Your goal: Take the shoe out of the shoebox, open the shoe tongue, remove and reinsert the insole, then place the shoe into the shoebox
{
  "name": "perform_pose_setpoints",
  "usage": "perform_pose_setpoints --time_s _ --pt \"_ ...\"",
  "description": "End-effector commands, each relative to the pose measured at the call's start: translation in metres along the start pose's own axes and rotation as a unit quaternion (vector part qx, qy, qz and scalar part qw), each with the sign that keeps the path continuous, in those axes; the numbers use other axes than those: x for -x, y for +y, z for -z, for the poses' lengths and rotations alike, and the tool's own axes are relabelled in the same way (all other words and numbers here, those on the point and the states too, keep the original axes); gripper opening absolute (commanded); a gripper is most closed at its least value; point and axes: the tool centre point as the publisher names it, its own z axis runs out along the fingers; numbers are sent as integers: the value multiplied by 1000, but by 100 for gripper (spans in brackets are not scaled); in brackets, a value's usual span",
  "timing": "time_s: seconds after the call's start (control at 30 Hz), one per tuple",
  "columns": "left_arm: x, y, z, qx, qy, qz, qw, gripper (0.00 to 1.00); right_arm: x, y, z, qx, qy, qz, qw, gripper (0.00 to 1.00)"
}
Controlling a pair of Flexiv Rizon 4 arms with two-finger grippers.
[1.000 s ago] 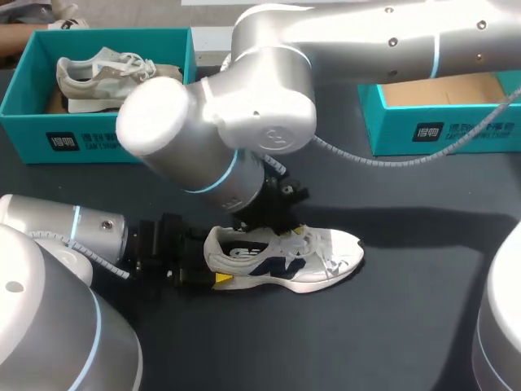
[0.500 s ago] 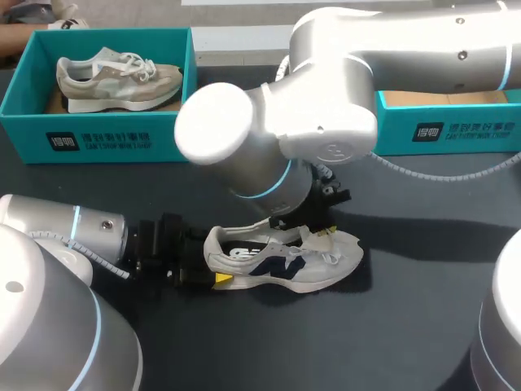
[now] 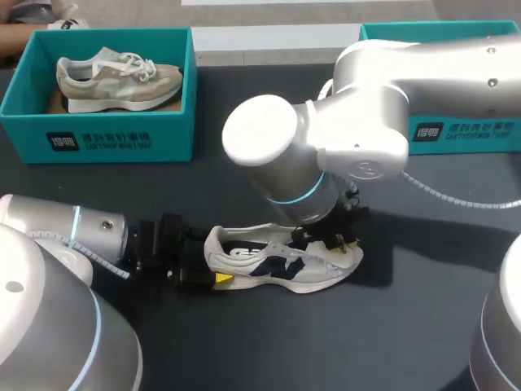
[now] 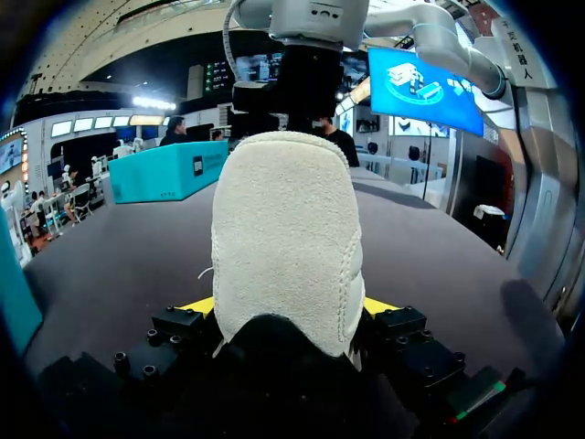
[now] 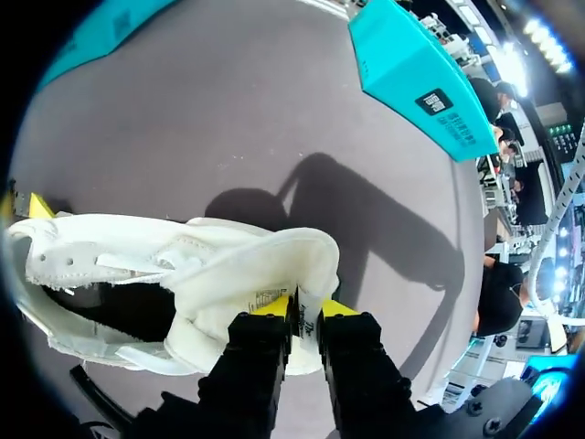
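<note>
Where the dark table [image 3: 244, 350] lay beneath both arms, the items stood as follows.

Right arm [image 3: 326, 147]: entered from the right side, bent down over the shoe's forepart near the table's middle.

Left arm [image 3: 57, 236]: entered low from the left, level with the tabletop, pointing at the shoe's heel.

Left shoebox [image 3: 98, 142]: teal, at the far left, containing a beige shoe [image 3: 114, 77] lying lengthwise.

Right shoebox [image 3: 464, 130]: teal, at the far right, partly hidden behind the right arm; contents could not be told.

White shoe [image 3: 277, 261]: navy side mark, on the table between the two arms, well apart from both boxes, heel toward the left arm, toe toward the right.

Tongue [image 5: 265, 261]: white, pulled up and forward from the shoe's opening.

Left gripper [image 4: 288, 306]: fingers spread wide, one yellow tip against each side of the heel, clamping it.

Right gripper [image 5: 302, 309]: fingers nearly together, pinching the tongue's edge between the yellow tips.
</note>
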Motion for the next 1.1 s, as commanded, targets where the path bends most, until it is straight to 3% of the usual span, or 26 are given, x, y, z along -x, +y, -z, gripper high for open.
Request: perform_pose_setpoints --time_s 0.03,0.43,0.73,0.97,1.03,1.1 --pt "-1 6 -6 1 0 0 1000 0 5 1 -5 1 16 2 1000 100" --pt "-1 6 -6 1 0 0 1000 0 -11 18 72 90 23 34 995 100" --pt "-1 6 -6 1 0 0 1000 0 -8 47 139 182 19 118 976 100" --pt "-1 6 -6 1 0 0 1000 0 -24 67 176 240 65 242 938 100" --pt "-1 6 -6 1 0 0 1000 0 -31 70 180 247 77 290 921 100" --pt "-1 6 -6 1 0 0 1000 0 -42 72 185 257 88 360 893 100"
